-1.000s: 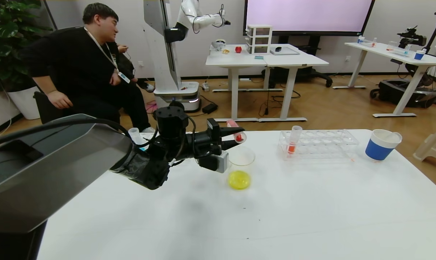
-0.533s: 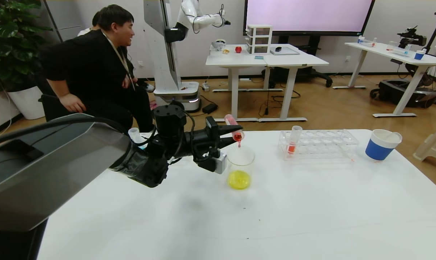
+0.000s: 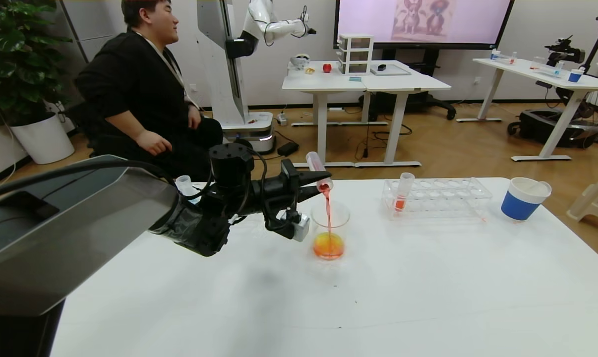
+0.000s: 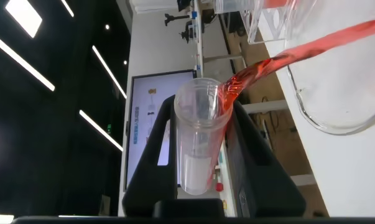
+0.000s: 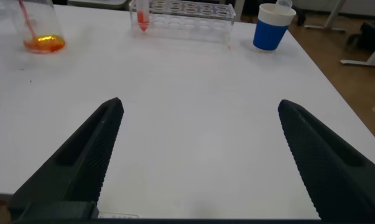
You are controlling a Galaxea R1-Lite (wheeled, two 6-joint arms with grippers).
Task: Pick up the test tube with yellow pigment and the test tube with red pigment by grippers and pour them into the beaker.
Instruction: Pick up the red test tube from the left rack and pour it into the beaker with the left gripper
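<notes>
No legible writing or brand anywhere. Left gripper (image 3: 315,182) pinching the test tube with red pigment (image 3: 318,171), tipped mouth-down above the beaker (image 3: 330,218), red stream (image 3: 327,210) falling into orange-yellow liquid at its bottom. Right gripper (image 5: 199,149) spread wide over the white table (image 3: 428,287), apart from the tube rack (image 3: 440,198).

Robotics lab, office-style room — white height-adjustable desks (image 3: 366,82), big wall screen (image 3: 423,22), another white robot arm on a pedestal (image 3: 239,64), herringbone wood floor, seated man with lanyard (image 3: 140,94) — potted plant (image 3: 16,54).
</notes>
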